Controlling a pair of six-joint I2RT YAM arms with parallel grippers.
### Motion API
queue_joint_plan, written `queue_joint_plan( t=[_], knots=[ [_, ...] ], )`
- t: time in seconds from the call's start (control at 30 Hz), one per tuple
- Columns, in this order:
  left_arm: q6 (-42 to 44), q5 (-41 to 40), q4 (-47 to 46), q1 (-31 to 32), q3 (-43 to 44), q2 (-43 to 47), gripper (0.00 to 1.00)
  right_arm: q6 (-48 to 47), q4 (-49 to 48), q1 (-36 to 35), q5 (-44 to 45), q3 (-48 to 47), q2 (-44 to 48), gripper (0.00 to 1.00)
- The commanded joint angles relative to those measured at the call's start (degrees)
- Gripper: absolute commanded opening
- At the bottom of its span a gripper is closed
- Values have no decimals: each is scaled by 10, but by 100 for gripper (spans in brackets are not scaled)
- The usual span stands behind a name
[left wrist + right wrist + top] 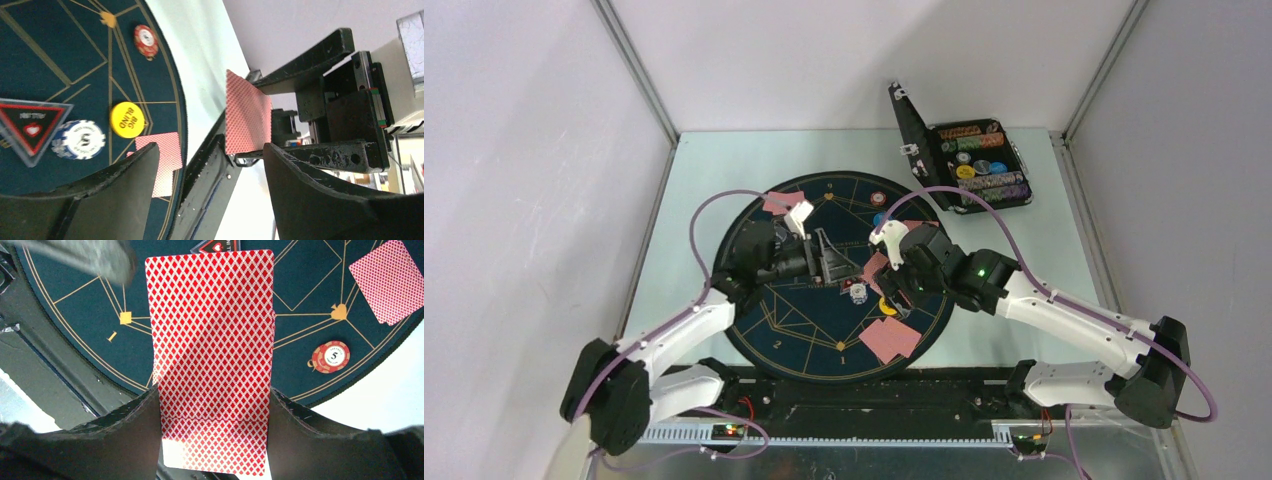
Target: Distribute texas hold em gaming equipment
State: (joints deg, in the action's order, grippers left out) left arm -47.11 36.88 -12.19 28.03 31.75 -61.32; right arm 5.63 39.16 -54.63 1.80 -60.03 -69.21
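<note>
The right gripper (pixel 212 399) is clamped on the red-backed cards (pixel 215 340), squeezing them by both long edges near one short end, so most of their length sticks out free over the round mat (pixel 794 335). A second edge peeping out at the bottom makes me think it is more than one card, though I can't say how many. The left gripper (pixel 210 150) stands right opposite with its fingers spread and nothing between them, facing the free end of the cards. Other cards lie on the mat: some (pixel 889 340) at the near rim and another (pixel 776 203) at the far left rim. A yellow disc (pixel 127 120), a blue and white chip (pixel 80 140) and the triangular marker (pixel 30 127) sit close together mid-mat. A red chip (pixel 330 356) lies near the far rim, and the black case (pixel 969 160) stands open off the mat at the far right. To my eye the cards weigh next to nothing, but they are thin, springy and slick. They would bow if squeezed harder across the width, and the top one should slide off the rest easily. I'd take one by its free short end, flat faces between the pads, and draw it straight out along its length. The chips look stiffer and heavier, best pinched across the rim.
</note>
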Motion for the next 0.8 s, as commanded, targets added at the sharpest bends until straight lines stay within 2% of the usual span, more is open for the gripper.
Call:
queue_joint_plan(
  t=[0.0, 0.1, 0.17, 0.2, 0.23, 0.27, 0.3, 0.37, 0.43, 0.53, 0.77],
  knots=[
    [-8, 38, -73, 36, 37, -45, 80, 2, -24, -2, 5, -17, 8, 0],
    [-26, 48, -105, 51, 46, -73, 74, 2, -23, -1, 6, -16, 6, 0],
    [-27, 49, -106, 59, 57, -89, 65, 3, -21, -2, 7, -16, 8, 0],
    [-27, 50, -105, 61, 62, -96, 54, 3, -20, -1, 7, -17, 8, 0],
    [-27, 51, -102, 61, 63, -98, 48, 3, -19, -2, 9, -17, 9, 0],
    [-27, 47, -99, 62, 64, -100, 35, 3, -18, -2, 9, -17, 10, 0],
    [-24, 44, -91, 61, 64, -98, 28, 4, -17, -2, 10, -16, 10, 0],
    [-18, 32, -72, 61, 64, -90, 5, 4, -16, -1, 11, -16, 9, 0],
    [-7, 15, -44, 57, 62, -75, 1, 4, -16, -1, 15, -16, 8, 0],
    [8, -21, -5, 41, 53, -38, 0, 5, -14, -2, 19, -16, 8, 0],
    [28, -63, 66, -38, 10, 72, 0, 6, -14, -2, 22, -16, 8, 0]
  ],
)
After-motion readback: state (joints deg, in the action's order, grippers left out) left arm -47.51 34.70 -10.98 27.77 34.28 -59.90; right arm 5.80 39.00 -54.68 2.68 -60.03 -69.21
